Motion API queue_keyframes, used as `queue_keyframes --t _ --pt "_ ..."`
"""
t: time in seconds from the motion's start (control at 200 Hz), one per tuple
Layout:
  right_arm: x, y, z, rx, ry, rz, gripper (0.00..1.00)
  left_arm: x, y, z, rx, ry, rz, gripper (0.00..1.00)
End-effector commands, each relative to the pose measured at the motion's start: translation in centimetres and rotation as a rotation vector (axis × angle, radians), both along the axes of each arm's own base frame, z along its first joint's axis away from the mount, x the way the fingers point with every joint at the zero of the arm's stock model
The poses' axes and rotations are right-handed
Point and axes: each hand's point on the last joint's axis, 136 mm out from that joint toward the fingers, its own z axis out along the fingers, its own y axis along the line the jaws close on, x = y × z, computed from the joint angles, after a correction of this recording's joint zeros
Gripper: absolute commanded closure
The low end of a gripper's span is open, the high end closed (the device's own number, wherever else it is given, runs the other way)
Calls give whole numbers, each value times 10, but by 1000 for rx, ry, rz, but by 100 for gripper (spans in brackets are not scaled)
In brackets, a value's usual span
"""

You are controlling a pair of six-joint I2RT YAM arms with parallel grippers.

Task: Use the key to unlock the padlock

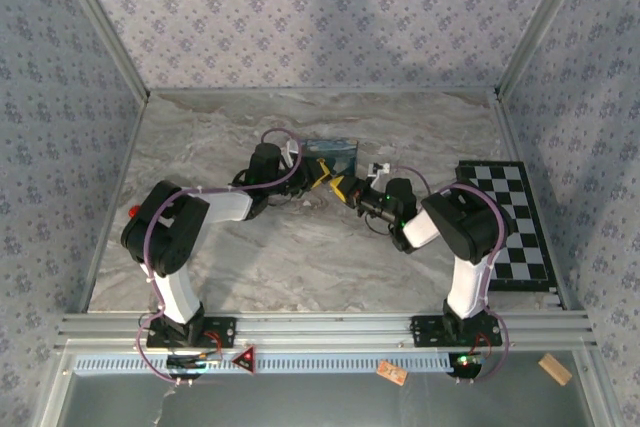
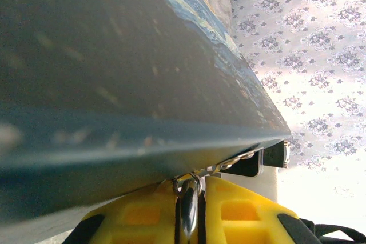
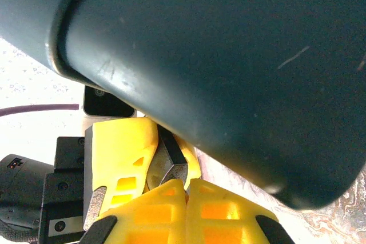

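Surroundings: walls (image 1: 300,17) papered in a pale floral print stand around a grey marbled table (image 1: 250,257).
Landmark: the blue box (image 1: 338,150) sits at mid-table, towards the far side.
Left arm: it reaches from the near left corner towards the box's near left corner.
Left gripper (image 1: 318,173): it is at the near edge of the box. In the left wrist view its yellow fingers (image 2: 240,210) are tucked just under the box's edge, drawn close and pinching a silvery metal loop (image 2: 189,210).
Padlock (image 3: 172,161): in the right wrist view it is a dark block with a silvery end, clamped between the left gripper's fingers right below the box's rounded edge.
Key: cannot be made out.
Right gripper (image 1: 340,187): it is just near-right of the left one and tip to tip with it in front of the box. Its fingers (image 3: 223,215) are pressed together, their tips at the padlock's silvery end.
Small white piece (image 1: 378,167): part of the right gripper's wrist, just right of the box.
Checkerboard mat (image 1: 505,222): flat on the table, well to the right of the box.
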Motion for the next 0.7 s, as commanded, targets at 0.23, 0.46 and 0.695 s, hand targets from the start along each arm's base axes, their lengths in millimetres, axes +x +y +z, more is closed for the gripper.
queue_keyframes --t 0.23,0.46,0.695 --pt "-29 -25 -62 -128 95 91 56 -40 -21 41 -87 -64 -216 99" --pt "-40 -28 -54 -156 20 120 54 -39 -17 34 -67 -40 -198 99" --pt "-49 -27 -10 -249 -148 135 55 -33 -7 21 -32 -18 -164 99"
